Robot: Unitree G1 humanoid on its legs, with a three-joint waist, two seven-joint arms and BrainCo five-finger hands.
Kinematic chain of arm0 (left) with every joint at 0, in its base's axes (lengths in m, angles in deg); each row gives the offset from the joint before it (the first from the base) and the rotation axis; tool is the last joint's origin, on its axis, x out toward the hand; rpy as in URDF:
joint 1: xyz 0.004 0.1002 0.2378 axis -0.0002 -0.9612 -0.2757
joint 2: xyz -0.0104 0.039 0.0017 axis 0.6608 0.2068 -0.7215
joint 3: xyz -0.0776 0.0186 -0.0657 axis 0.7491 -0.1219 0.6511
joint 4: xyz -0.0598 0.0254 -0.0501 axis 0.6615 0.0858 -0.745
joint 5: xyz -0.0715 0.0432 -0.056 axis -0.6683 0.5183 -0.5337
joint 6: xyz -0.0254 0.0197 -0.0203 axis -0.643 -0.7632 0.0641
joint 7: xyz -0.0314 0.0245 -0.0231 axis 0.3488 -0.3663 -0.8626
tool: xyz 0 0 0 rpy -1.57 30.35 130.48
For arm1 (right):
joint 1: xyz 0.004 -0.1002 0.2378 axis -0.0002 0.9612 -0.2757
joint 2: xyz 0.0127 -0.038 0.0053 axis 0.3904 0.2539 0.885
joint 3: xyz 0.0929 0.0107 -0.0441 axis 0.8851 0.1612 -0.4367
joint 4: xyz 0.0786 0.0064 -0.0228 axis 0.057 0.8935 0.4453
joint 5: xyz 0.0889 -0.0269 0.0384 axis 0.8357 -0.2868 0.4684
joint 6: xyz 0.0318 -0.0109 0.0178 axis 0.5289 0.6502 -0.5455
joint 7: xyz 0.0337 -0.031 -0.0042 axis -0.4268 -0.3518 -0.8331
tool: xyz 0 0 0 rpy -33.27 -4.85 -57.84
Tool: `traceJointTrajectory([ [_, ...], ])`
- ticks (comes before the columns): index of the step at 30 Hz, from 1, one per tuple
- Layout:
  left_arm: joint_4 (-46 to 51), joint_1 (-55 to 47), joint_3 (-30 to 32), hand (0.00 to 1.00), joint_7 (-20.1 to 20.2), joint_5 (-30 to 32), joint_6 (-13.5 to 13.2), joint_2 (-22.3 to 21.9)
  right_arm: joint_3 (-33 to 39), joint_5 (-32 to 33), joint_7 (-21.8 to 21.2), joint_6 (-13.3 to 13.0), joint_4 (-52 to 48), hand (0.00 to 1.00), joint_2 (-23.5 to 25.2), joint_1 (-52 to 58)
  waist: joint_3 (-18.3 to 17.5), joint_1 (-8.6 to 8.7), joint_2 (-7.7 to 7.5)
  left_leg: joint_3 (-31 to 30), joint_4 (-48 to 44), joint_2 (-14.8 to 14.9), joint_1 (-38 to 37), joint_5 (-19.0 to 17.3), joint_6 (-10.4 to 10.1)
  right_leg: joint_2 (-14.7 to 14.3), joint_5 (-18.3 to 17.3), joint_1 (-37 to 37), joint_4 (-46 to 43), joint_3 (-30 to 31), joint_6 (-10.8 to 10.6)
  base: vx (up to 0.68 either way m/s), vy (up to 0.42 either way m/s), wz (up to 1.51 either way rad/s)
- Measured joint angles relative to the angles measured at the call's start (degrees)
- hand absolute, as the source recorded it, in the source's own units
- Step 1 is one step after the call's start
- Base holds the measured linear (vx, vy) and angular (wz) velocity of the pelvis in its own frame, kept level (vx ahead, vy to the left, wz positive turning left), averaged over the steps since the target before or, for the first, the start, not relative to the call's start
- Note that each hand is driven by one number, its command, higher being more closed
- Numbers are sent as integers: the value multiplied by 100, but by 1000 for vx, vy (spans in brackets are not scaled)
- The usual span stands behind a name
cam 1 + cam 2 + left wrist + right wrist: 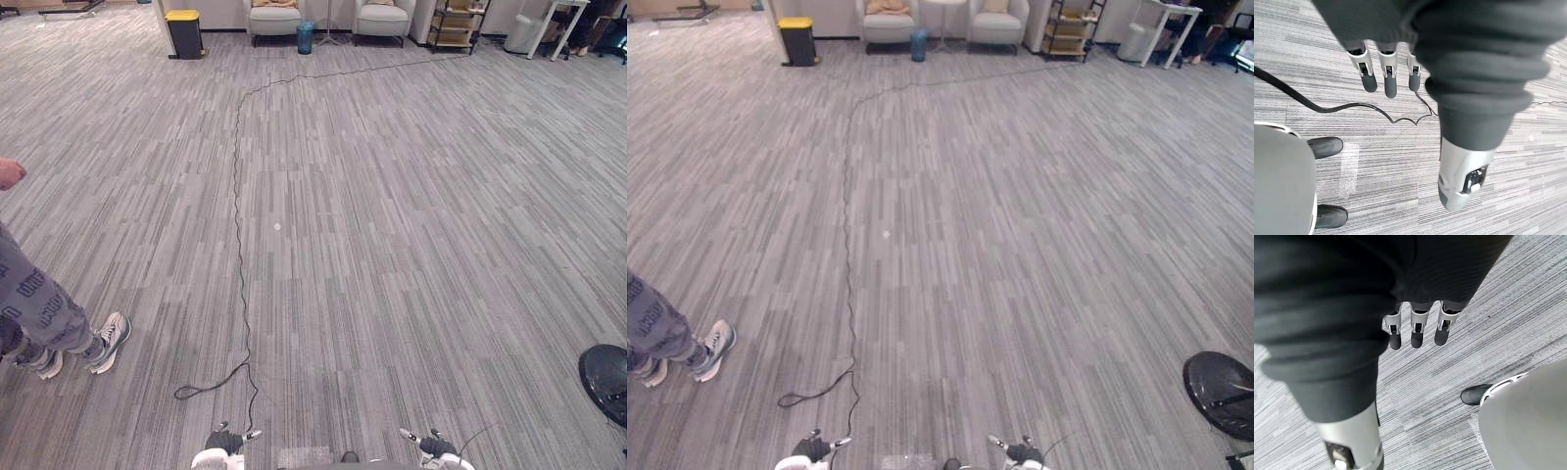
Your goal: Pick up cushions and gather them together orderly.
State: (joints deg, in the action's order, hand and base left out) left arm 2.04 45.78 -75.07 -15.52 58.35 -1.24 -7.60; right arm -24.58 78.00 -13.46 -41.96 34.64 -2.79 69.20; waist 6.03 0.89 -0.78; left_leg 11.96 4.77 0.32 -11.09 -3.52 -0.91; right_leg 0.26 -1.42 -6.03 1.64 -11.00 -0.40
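Nearest, the left hand [1385, 78] and the right hand [1418, 330] hang over the grey carpet [411, 255], fingers straight, side by side with small gaps, holding nothing. The cushions are well away at the far wall: a tan cushion [887, 6] sits on the left armchair [889, 27] and a second cushion [996, 6] on the right armchair [997, 27], with a small blue bin [918, 44] between the chairs, a black bin with a yellow lid [797, 39] to their left and a shelf rack [1065, 29] to their right. A person's legs [44, 318] in grey trousers and light sneakers stand on the carpet at the robot's left, and a black round base [1220, 392] lies at its right.
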Motion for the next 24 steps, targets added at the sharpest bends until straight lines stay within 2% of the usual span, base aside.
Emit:
traceJointTrajectory([
  [24,1,0,-108,0,10,-1,-10,-17,0,1,1,-53,-14,0,-20,17,17,-3,94,156,-14,22,-95,-107,-36,-41,19,-84,122,167,4,-6,-7,-3],
])
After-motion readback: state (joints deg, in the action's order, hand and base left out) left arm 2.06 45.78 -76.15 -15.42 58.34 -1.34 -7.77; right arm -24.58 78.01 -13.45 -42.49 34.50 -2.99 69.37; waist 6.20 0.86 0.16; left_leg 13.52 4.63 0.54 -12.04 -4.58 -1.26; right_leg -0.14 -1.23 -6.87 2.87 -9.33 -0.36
